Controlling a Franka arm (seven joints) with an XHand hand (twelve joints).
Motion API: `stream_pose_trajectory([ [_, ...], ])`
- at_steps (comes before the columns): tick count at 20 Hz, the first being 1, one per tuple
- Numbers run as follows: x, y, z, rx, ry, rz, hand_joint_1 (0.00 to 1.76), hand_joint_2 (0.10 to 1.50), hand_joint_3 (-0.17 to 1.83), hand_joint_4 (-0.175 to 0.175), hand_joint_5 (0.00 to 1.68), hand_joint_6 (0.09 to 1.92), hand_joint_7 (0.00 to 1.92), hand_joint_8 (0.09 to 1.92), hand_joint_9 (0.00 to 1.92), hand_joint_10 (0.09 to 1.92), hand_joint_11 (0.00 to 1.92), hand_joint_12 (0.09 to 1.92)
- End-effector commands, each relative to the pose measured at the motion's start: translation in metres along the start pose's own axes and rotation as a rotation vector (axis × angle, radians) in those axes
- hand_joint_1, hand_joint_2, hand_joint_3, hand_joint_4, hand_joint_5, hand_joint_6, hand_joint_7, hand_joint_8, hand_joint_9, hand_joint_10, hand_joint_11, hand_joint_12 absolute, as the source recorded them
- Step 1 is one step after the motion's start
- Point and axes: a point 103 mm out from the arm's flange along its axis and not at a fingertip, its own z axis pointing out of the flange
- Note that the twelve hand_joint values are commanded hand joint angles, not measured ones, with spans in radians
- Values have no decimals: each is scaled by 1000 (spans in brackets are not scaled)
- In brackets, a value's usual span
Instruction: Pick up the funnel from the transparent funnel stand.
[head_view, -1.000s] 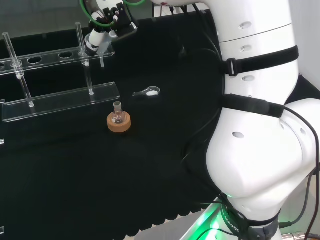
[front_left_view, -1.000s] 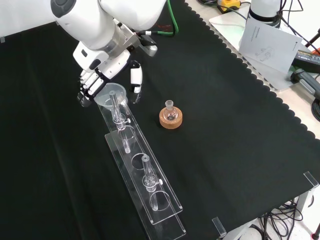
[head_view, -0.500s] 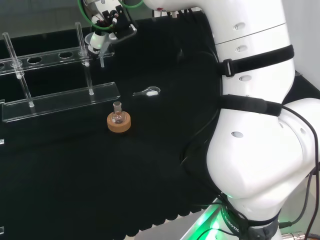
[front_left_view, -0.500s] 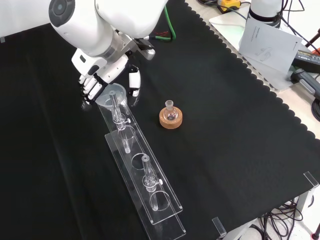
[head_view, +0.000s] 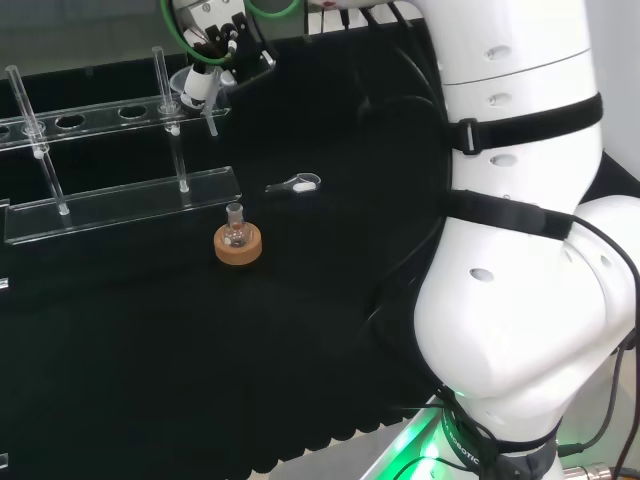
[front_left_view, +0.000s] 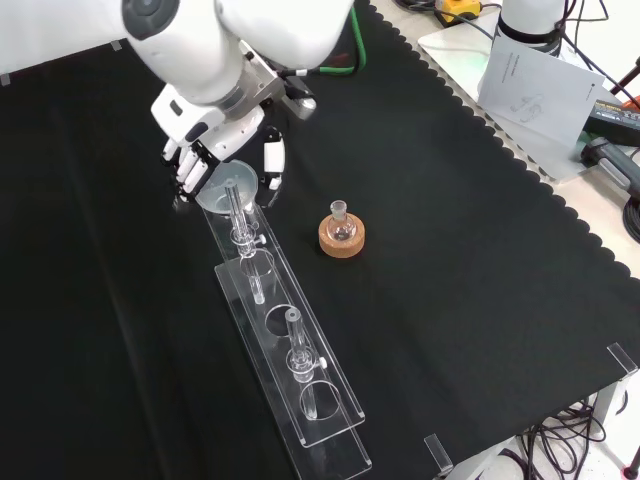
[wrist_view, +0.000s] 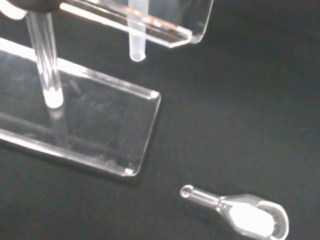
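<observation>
The clear funnel (front_left_view: 224, 186) sits in the end hole of the transparent funnel stand (front_left_view: 318, 408), its stem (wrist_view: 136, 36) poking down below the upper shelf. In the head view the funnel (head_view: 197, 92) is at the stand's (head_view: 120, 201) right end. My hand (front_left_view: 212, 140) hovers over the bowl, with the fingers (front_left_view: 190, 168) at one side of the rim and the thumb (front_left_view: 272, 165) a little off the other side. The hand (head_view: 207, 45) is partly curled but not closed on the funnel.
A small round flask on a cork ring (front_left_view: 341, 234) stands right of the stand in the front view. A clear scoop (head_view: 296, 184) lies on the cloth near the stand's end. Papers and cables lie beyond the cloth's far right edge (front_left_view: 540, 75).
The hand has shifted slightly over the funnel, and the fingers have drawn in closer to the bowl. The funnel is still in its hole.
</observation>
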Motion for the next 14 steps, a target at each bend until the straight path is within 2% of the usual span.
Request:
stream_pose_trajectory([
  [1, -3, -18, -30, -183, -72, 40, 750, 816, 466, -82, 639, 128, 619, 823, 877, 653, 470, 1319],
  [6, -8, -40, -52, -202, -69, 49, 770, 818, 493, -81, 705, 210, 683, 821, 945, 642, 497, 1298],
  [11, -12, -73, -67, -228, -48, 70, 771, 805, 523, -81, 603, 484, 691, 827, 961, 637, 512, 1289],
  [14, -13, -97, -73, -232, -51, 96, 767, 804, 528, -81, 586, 530, 694, 831, 964, 640, 515, 1289],
])
